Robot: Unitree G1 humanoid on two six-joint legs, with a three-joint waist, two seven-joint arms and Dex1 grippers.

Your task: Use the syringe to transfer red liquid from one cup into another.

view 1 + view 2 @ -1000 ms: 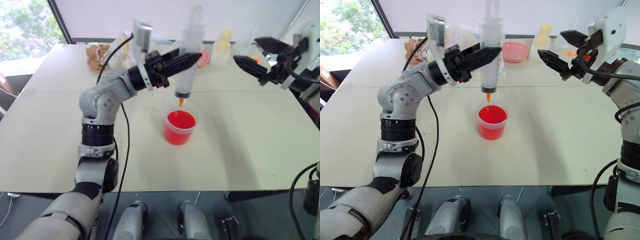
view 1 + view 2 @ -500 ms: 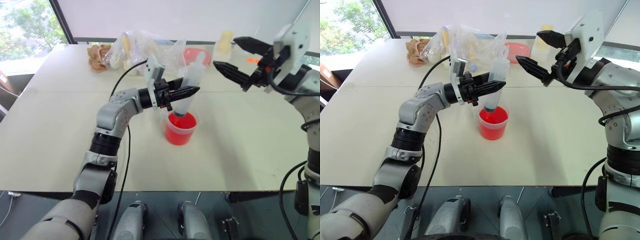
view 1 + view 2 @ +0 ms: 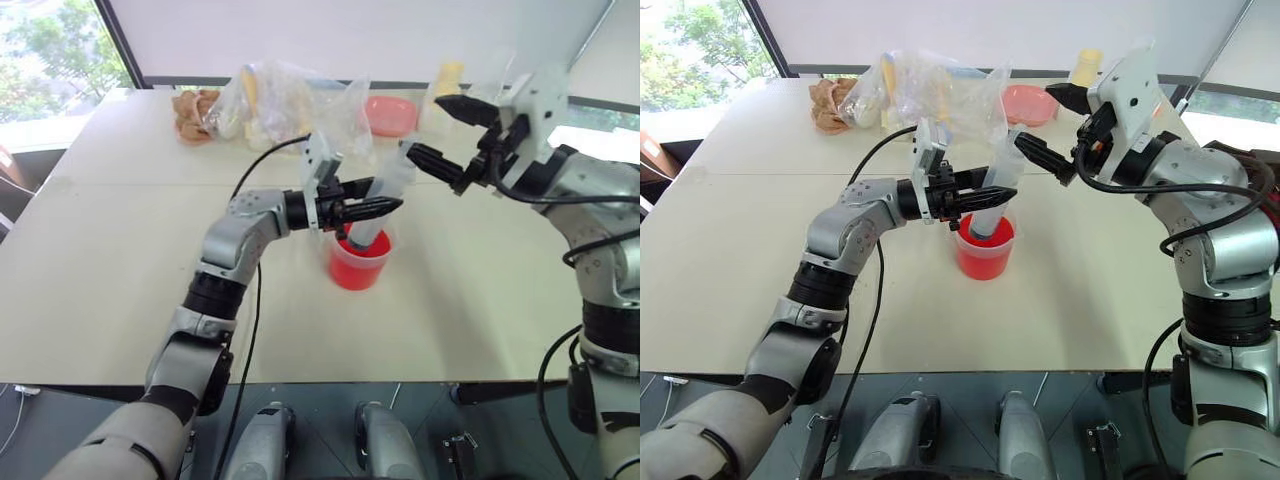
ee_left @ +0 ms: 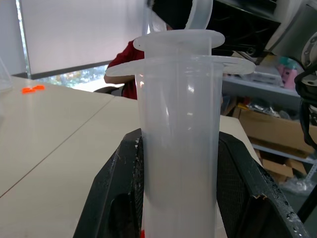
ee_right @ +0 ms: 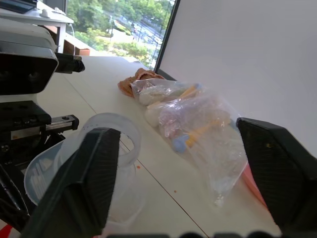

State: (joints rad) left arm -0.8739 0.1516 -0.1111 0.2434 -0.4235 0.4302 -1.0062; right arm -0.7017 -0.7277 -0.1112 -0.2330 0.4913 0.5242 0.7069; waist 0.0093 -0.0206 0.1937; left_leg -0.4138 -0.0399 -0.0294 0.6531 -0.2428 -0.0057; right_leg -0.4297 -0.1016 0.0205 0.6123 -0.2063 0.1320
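A: State the condition of the left gripper (image 3: 375, 208).

B: It is clamped on the barrel of the syringe (image 3: 385, 195), one black finger on each side. In the left wrist view the clear barrel (image 4: 178, 163) stands between the two pads, with its flange and the plunger head above them.

A: Position of the syringe?

B: It is tilted, plunger end leaning toward the robot's right and away from it. The lower end sits inside the red cup (image 3: 357, 262), dipped into the red liquid (image 3: 985, 236). The tip itself is hidden below the rim.

A: Location of the cup?

B: Upright on the tabletop (image 3: 120, 270), near its centre, directly below the left gripper.

A: Condition of the right gripper (image 3: 1048, 130)?

B: The fingers are apart and hold nothing. One finger lies just beside the plunger end; the other is higher and farther back. In the right wrist view the plunger ring (image 5: 106, 141) lies behind the left-hand finger, showing on both sides of it; contact cannot be confirmed.

A: Other items?

B: A crumpled clear plastic bag (image 3: 290, 95), a pink bowl (image 3: 392, 113) and a brown item (image 3: 195, 112) at the far edge. The second, colourless cup cannot be identified.
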